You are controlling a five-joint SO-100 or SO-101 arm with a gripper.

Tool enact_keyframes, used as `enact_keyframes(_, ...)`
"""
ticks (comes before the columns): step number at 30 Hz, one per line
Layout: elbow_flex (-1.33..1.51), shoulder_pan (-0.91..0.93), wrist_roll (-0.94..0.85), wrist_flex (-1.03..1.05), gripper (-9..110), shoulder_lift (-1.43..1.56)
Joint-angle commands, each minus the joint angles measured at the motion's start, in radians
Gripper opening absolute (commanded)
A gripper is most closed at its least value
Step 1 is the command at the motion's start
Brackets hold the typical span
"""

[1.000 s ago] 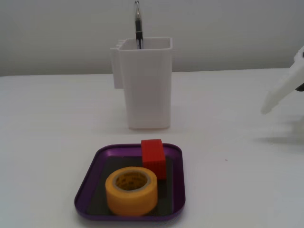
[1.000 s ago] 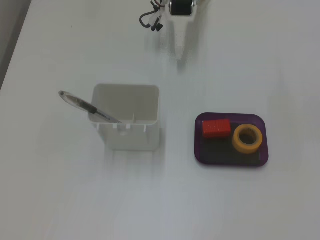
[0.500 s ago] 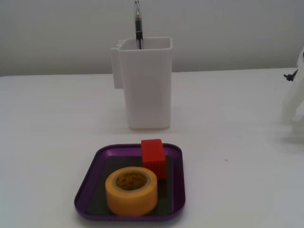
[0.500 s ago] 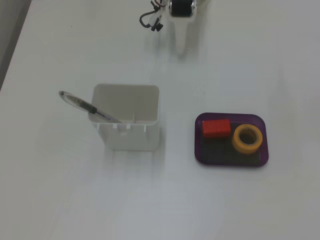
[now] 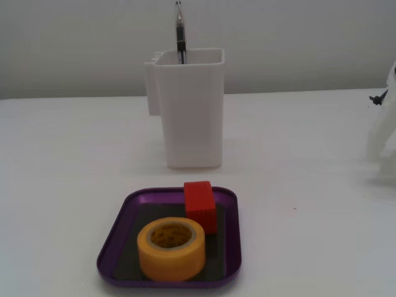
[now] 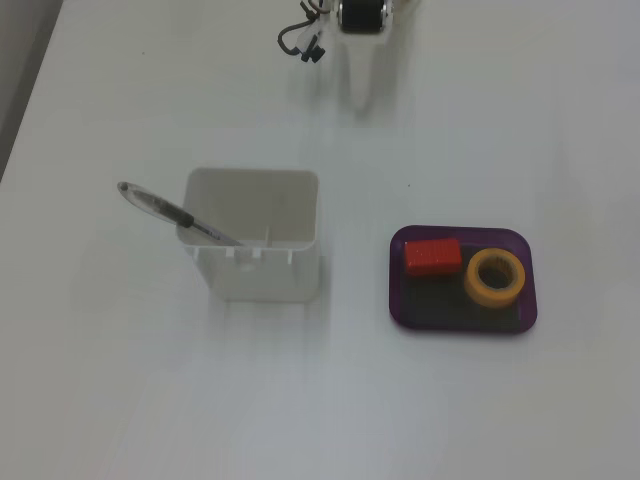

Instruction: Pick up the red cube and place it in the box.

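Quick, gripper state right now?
Gripper: empty, away from the tray; open or shut cannot be told.

- One fixed view sits low at the table (image 5: 322, 185) edge, close behind the box (image 5: 124, 229), facing the white container (image 5: 189, 111) at 12 o'clock.
- The other fixed view looks straight down from high up; the arm enters at 12 o'clock.
- Both share box (image 6: 405, 300), container (image 6: 255, 270) and pen (image 6: 165, 210).

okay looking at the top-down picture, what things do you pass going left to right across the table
In the fixed view from above: pen → white container → red cube → yellow tape roll. Cube and tape both sit in the purple box.
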Motion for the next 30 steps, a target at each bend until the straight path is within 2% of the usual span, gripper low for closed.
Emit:
enact_keyframes(1, 0.008, 0.005, -0.008, -0.009, 2, 0.087)
enact_keyframes(24, 0.008, 0.003, 0.009, -0.012, 2, 0.087)
enact_keyframes(30, 0.008, -0.123, 0.009, -0.009, 2, 0.095)
